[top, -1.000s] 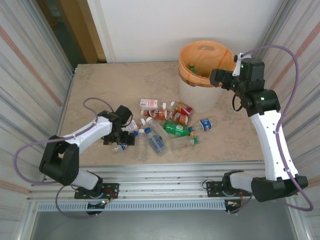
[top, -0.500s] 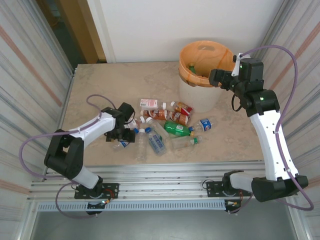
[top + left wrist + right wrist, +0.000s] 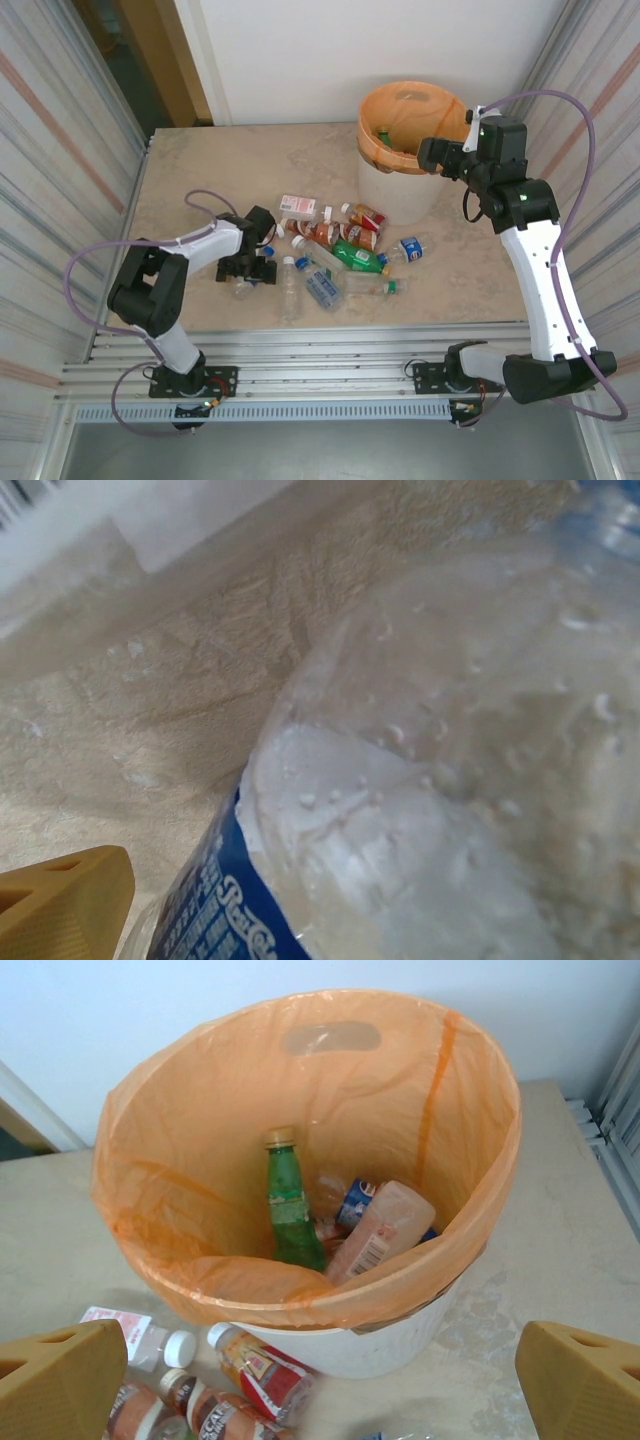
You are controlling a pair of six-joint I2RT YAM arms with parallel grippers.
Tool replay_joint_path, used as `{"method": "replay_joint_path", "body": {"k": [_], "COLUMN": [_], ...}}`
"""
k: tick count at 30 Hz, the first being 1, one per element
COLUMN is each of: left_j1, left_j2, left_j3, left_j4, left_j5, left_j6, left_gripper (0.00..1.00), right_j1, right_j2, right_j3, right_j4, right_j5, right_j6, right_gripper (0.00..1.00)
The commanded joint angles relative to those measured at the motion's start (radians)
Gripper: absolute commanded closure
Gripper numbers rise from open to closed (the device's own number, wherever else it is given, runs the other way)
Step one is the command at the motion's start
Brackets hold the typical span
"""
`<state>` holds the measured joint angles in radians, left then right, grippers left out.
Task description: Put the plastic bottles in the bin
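Observation:
Several plastic bottles [image 3: 355, 258] lie in a heap at mid-table, clear, green and brown. My left gripper [image 3: 250, 272] is low on the table at the heap's left edge. Up close, a clear bottle with a blue label [image 3: 430, 780] lies across its jaws. One tan finger [image 3: 60, 900] stands wide at the lower left and the other is hidden. The bin [image 3: 400, 195], white with an orange liner [image 3: 300, 1300], holds a green bottle [image 3: 290, 1210] and a pinkish one [image 3: 380, 1230]. My right gripper [image 3: 320, 1380] hovers open and empty beside the bin's rim, also seen from above [image 3: 432, 155].
Red-labelled bottles [image 3: 260, 1370] lie against the bin's foot. A small white and red bottle [image 3: 298, 207] marks the heap's far-left corner. Bare tabletop [image 3: 200, 170] stretches to the left and back. Ribbed walls close in both sides.
My left gripper has slid right and slightly away from me, into the heap's left edge. The clear bottles at the front have shifted a little to the right. The right arm has not moved.

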<state>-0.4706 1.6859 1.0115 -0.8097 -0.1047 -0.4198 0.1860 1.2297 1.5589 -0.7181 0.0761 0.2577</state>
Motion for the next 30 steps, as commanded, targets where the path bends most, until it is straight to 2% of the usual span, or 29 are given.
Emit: {"method": "replay_joint_path", "body": {"k": [1, 8, 12, 17, 23, 27, 30], "left_j1": [0.004, 0.009, 0.007, -0.005, -0.035, -0.063, -0.088], "left_j2": [-0.006, 0.023, 0.012, -0.061, -0.230, -0.385, -0.496], "left_j3": [-0.003, 0.019, 0.019, 0.002, -0.014, -0.015, -0.030], "left_j4": [0.008, 0.017, 0.015, 0.012, 0.007, 0.030, 0.136], "left_j5": [-0.003, 0.004, 0.012, 0.028, 0.057, 0.060, 0.100], "left_j6": [0.004, 0.015, 0.017, 0.012, 0.004, 0.014, 0.043], "left_gripper": [0.06, 0.18, 0.32, 0.46, 0.52, 0.52, 0.54], "right_j1": [0.010, 0.022, 0.025, 0.026, 0.042, 0.060, 0.086], "right_j2": [0.004, 0.019, 0.011, -0.001, -0.019, -0.052, -0.075], "right_j3": [-0.001, -0.002, -0.002, -0.014, -0.027, -0.062, -0.100], "right_j4": [0.020, 0.021, 0.018, 0.020, 0.028, 0.057, 0.102], "right_j5": [0.014, 0.008, 0.011, 0.011, -0.025, -0.135, -0.276], "right_j6": [0.018, 0.020, 0.020, 0.020, 0.025, 0.032, 0.046], "right_gripper": [0.02, 0.02, 0.02, 0.02, 0.02, 0.02, 0.02]}}
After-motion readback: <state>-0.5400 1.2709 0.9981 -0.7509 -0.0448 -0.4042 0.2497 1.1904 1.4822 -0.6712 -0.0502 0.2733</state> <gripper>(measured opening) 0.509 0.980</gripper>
